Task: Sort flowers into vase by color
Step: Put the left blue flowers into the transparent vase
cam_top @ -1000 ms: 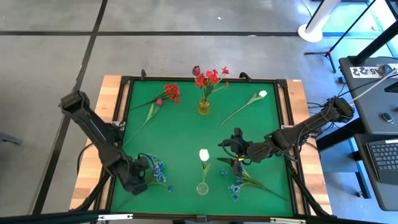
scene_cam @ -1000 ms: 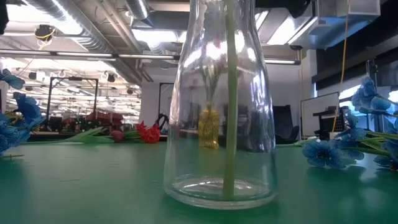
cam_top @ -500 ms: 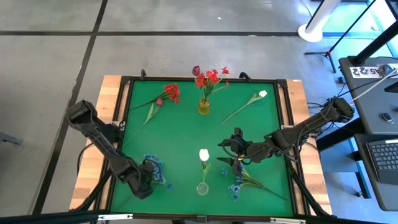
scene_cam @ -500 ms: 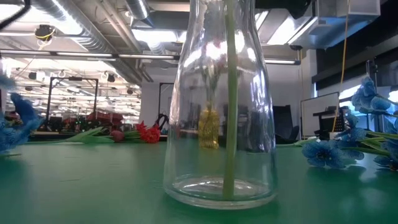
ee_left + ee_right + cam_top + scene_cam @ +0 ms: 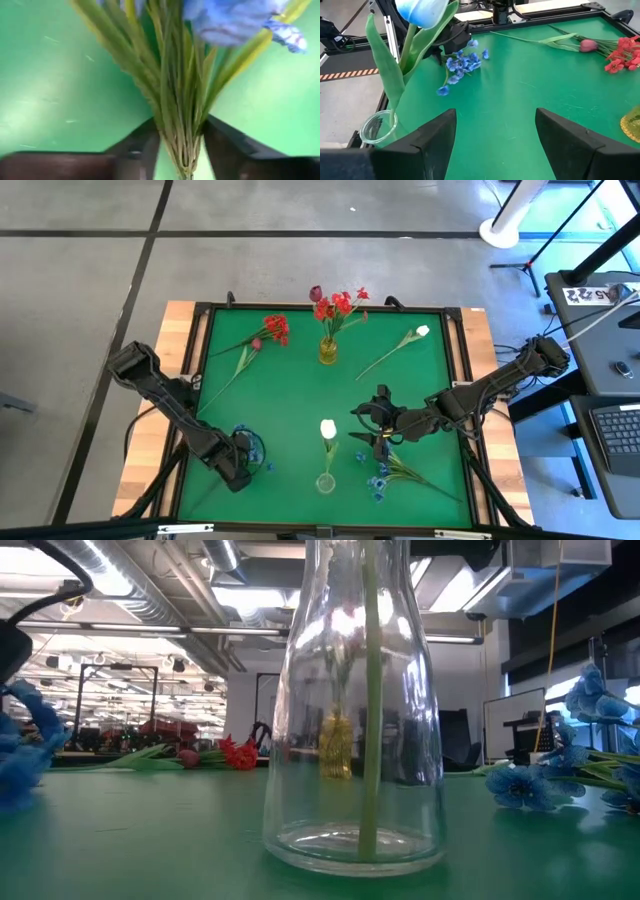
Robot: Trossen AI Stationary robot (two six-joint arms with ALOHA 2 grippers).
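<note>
Where we find things on the counter
We see a clear glass vase at the near edge, a yellow glass vase behind it, and blue spray flowers to its left.

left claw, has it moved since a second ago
Yes. In the high view the left claw has shifted right along the table's near edge, toward the clear glass vase, gripping the blue flower spray.

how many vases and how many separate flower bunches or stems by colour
vases: 2, a clear vase and a yellow vase
red flowers: 4, one bunch and one tulip in the yellow vase, one bunch and one tulip lying loose
blue sprays: 2
white tulips: 2
total: 10
</note>
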